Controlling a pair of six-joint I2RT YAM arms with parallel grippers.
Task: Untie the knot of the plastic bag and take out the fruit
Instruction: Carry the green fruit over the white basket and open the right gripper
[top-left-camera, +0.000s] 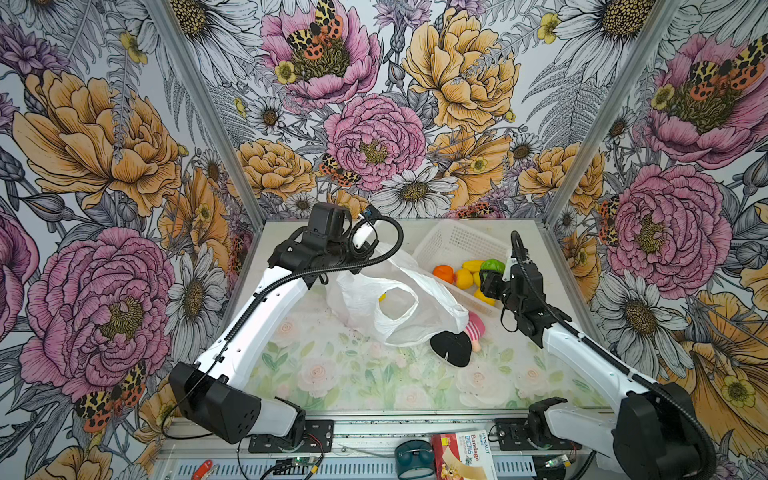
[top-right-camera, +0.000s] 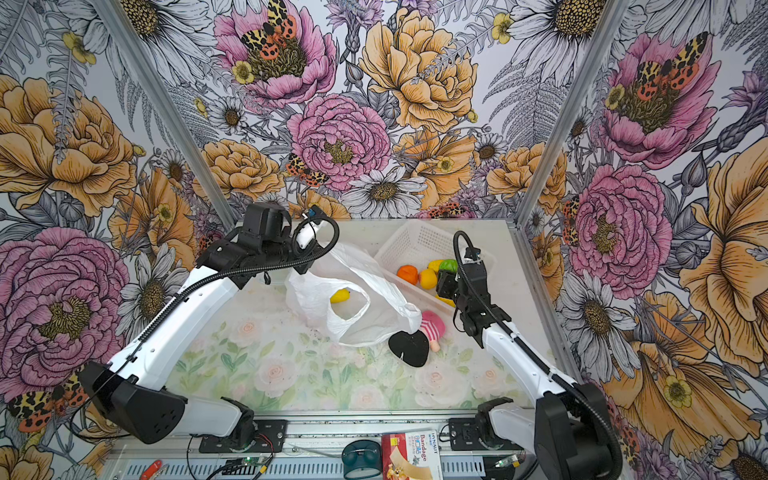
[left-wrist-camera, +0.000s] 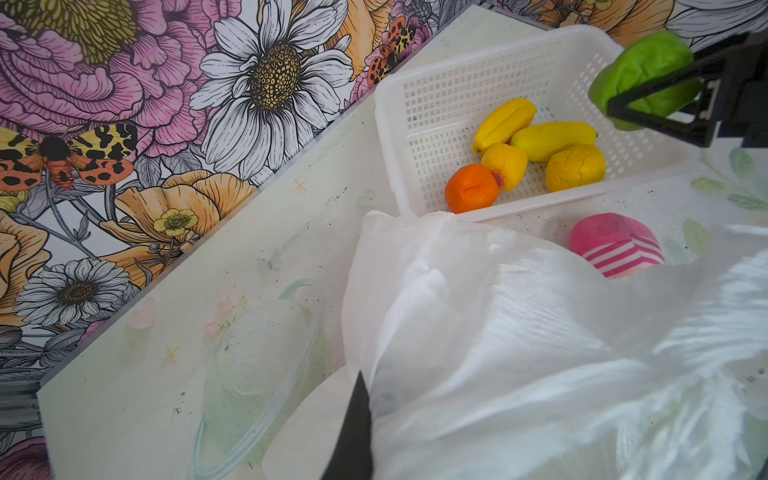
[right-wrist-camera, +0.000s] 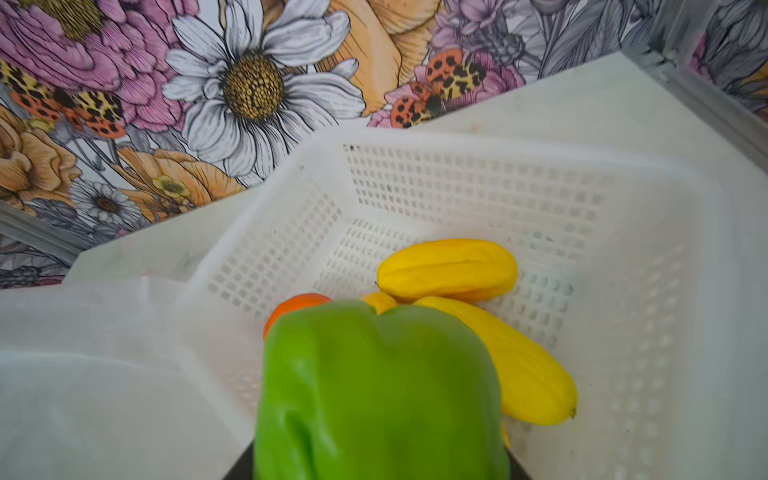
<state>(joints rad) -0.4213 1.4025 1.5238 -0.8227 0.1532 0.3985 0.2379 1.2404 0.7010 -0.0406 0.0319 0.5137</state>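
Left pincer (left-wrist-camera: 358, 399) clenched on plastic bag (top-left-camera: 415, 299) edge mid-desk (top-left-camera: 332, 374), yellow fruit (top-right-camera: 340, 296) inside; right pincer (top-left-camera: 490, 275) grasping green fruit (right-wrist-camera: 374, 390) over basket (right-wrist-camera: 457, 178); near-edge box (top-left-camera: 463, 455) reads "HYNAUT Bandage".

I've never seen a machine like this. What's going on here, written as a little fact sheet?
left hand: shut, pinching the plastic bag
right hand: gripping the green fruit above the basket
basket contents: one orange fruit and four yellow fruits
plastic bag: handles untied, mouth open, one lemon-shaped fruit still inside
doll: lying beside the bag
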